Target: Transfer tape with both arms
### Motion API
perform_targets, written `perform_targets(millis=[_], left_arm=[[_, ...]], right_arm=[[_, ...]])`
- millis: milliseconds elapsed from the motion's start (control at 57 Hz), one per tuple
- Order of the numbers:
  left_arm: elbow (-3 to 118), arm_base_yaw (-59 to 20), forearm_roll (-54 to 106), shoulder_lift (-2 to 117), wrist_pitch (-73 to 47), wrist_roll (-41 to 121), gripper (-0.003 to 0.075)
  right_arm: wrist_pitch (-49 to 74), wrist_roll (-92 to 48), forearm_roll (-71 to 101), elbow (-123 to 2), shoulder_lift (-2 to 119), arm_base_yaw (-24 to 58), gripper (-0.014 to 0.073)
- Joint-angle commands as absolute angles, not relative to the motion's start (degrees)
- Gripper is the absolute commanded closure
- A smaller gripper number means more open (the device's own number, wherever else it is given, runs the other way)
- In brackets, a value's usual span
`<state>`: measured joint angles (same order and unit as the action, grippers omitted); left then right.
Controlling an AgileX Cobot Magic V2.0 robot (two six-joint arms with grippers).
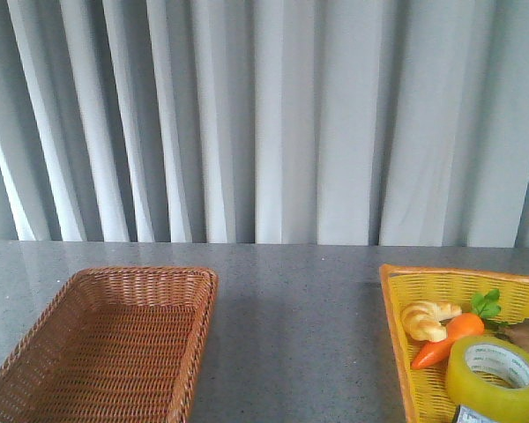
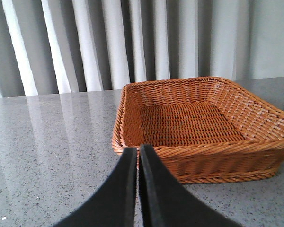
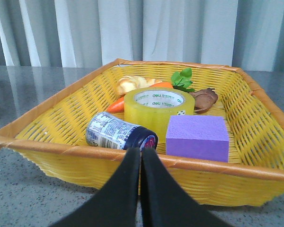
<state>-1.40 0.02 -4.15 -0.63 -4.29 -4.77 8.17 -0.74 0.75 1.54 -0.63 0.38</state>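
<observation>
Fingers of the right gripper (image 3: 141,156) are pressed together, holding nothing, just outside the near rim of the yellow basket (image 3: 47,116). Beyond them, inside it, the tape (image 3: 158,111) lies flat between a can (image 3: 118,134) and a purple block (image 3: 198,137). Left gripper (image 2: 137,158) is likewise closed and empty, just short of the brown wicker basket (image 2: 199,151).

— What stands behind the worktop (image 1: 291,300)?
— Pale grey curtains (image 1: 273,115), hanging in long vertical folds across the whole back.
— And the worktop itself?
— Grey speckled stone, glossy, reflecting the curtains' pale stripes.
</observation>
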Motion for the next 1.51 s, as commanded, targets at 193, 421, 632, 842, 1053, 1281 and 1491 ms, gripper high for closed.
perform_targets(millis=[193, 421, 632, 842, 1053, 1281, 1491], left_arm=[[-1.0, 0.2, -3.6, -1.5, -0.3, -5.3, 0.0726], [-1.0, 0.2, -3.6, -1.5, -0.3, -5.3, 0.0726], [-1.0, 0.2, -3.6, -1.5, -0.3, -5.3, 0.0726], [-1.0, 0.2, -3.6, -1.5, -0.3, -5.3, 0.0726], [-1.0, 0.2, -3.6, -1.5, -0.3, -5.3, 0.0726], [-1.0, 0.2, -6.7, -1.5, 5.8, -5.4, 0.0726], [2.3, 0.2, -5.4, 0.7, 18.3, -8.4, 0.0726]], right_arm=[[4.0, -0.8, 0.4, 1.8, -1.1, 0.3, 0.0601], [4.0, -0.8, 0.4, 1.8, -1.1, 0.3, 0.0601], [4.0, -0.8, 0.4, 1.8, -1.1, 0.3, 0.0601], [4.0, -0.8, 0.4, 1.8, -1.1, 0.3, 0.0601], [0.8, -0.9, 0.5, 1.7, -1.1, 0.3, 0.0601], [-18.7, 5.6, 9.3, 1.6, -1.1, 0.3, 0.0601], [-26.1, 9.1, 0.0, -3.9, -0.2, 0.4, 0.0601]])
